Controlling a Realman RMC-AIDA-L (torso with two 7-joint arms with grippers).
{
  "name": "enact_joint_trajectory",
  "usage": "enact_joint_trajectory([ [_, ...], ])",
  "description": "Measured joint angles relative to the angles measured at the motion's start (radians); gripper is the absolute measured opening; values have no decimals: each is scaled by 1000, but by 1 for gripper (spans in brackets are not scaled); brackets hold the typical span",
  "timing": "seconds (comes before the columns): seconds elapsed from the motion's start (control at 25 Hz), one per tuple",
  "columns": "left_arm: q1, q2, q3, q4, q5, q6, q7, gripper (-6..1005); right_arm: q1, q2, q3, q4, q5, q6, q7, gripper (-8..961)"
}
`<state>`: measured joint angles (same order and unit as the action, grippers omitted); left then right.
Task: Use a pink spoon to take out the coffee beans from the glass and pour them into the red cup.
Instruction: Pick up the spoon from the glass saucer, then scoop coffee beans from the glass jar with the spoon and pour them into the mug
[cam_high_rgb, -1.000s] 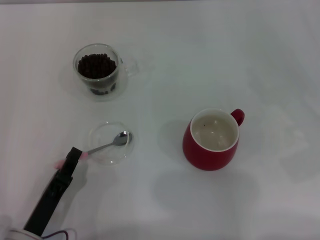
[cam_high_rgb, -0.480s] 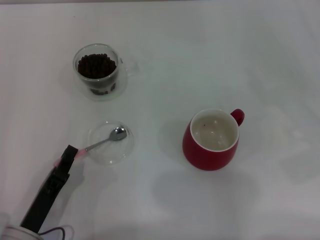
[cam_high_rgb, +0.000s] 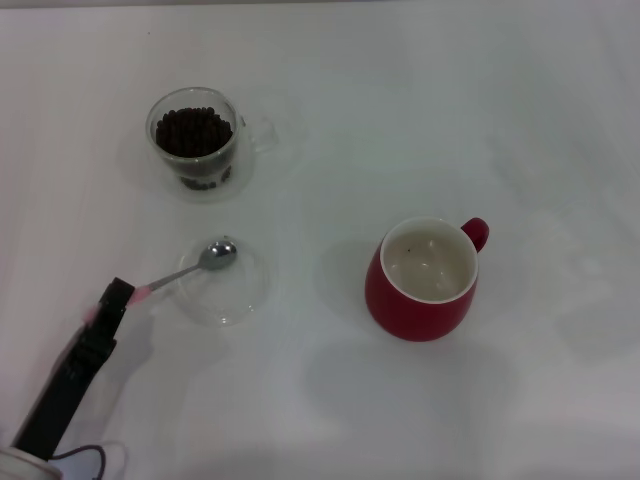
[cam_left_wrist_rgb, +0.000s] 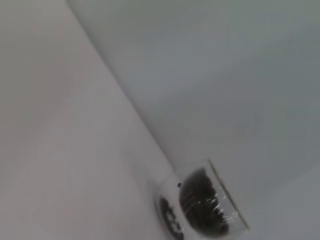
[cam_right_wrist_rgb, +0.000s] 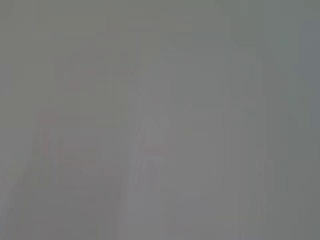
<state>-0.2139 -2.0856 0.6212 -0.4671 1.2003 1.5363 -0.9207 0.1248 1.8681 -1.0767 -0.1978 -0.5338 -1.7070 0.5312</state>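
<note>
1. Counter (cam_high_rgb: 560, 110): white, carries every item.
2. Left end effector (cam_high_rgb: 113, 298): black, at the near left, clamped on the pink handle end of the spoon. Right end effector: out of sight.
3. Red cup (cam_high_rgb: 425, 282): upright, right of centre, white inside, handle pointing far right.
4. Glass (cam_high_rgb: 196, 142): far left, upright, holding the coffee beans (cam_high_rgb: 192, 130).
5. Clear dish (cam_high_rgb: 222, 283): between glass and left end effector.
6. Pink spoon (cam_high_rgb: 195, 264): metal bowl above the dish's far rim.
</note>
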Motion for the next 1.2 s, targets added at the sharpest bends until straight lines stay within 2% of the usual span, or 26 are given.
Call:
enact_joint_trajectory([
  [0.16,-5,5,32,31,0,21,-14,138,5,4,0,0,0,2,0,603],
  [0.48,-9,8,132,181,2,95,-85,137,7,22,14,-7,-2,11,-4,603],
  [0.6,-6,11,184,294,3,129,-140,137,7,31,14,-8,-2,13,-14,603],
  [0.84,6,22,230,517,24,153,-263,137,0,49,14,-9,-1,13,-24,603],
  [0.96,7,47,233,628,43,153,-338,137,-1,62,14,-9,-1,10,-25,603],
  [1.12,4,96,230,734,54,148,-460,138,-2,84,14,-9,-4,1,-26,603],
  [1.2,-4,130,229,795,55,142,-535,138,-2,97,12,-9,-6,0,-33,603],
])
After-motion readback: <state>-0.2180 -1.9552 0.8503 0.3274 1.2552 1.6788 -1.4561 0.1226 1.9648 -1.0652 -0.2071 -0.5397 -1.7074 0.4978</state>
